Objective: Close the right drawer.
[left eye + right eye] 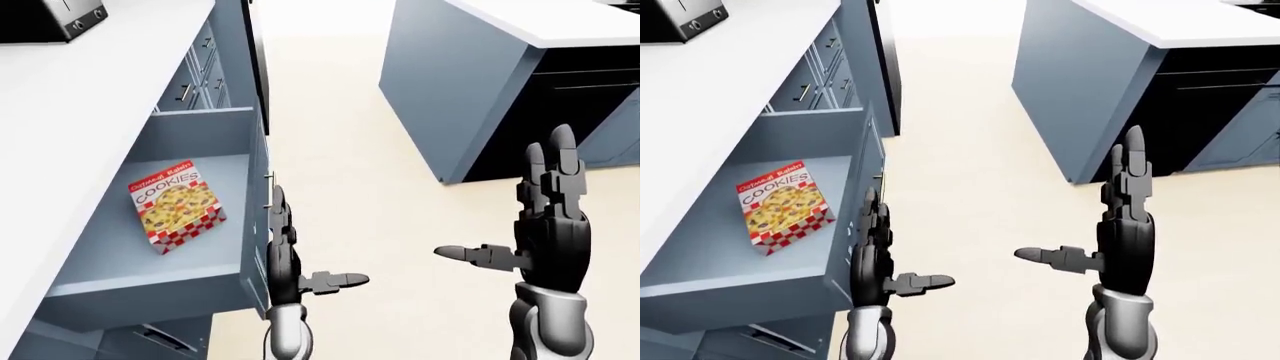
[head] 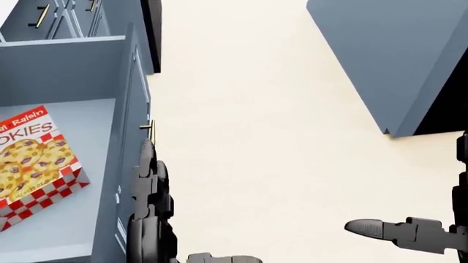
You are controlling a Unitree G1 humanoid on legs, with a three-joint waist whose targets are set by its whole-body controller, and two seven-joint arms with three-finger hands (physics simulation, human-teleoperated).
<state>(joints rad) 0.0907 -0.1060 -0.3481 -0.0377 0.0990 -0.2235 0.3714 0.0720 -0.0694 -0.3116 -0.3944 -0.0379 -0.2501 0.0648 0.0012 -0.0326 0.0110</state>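
Standing wide open under the white countertop [image 1: 70, 112], the blue-grey right drawer [image 1: 180, 285] juts out at the left of both eye views.

A red-and-white checked cookie box [image 1: 175, 204] lies flat on the drawer's floor, tilted and well apart from the walls. The robot's black left hand [image 1: 285, 255] hovers beside the drawer's front panel, fingers [image 2: 146, 181] straight and pointing up the panel, thumb stuck out to the right; it is unclenched and grips nothing, and it covers most of the slim brass handle [image 2: 148, 127]. The black right hand [image 1: 1125, 225] hangs over the cream floor [image 2: 278, 137], well apart from the drawer, fingers spread upward, thumb pointing left, holding nothing. A blue-grey kitchen island [image 1: 450, 82] with a white top sits at upper right.
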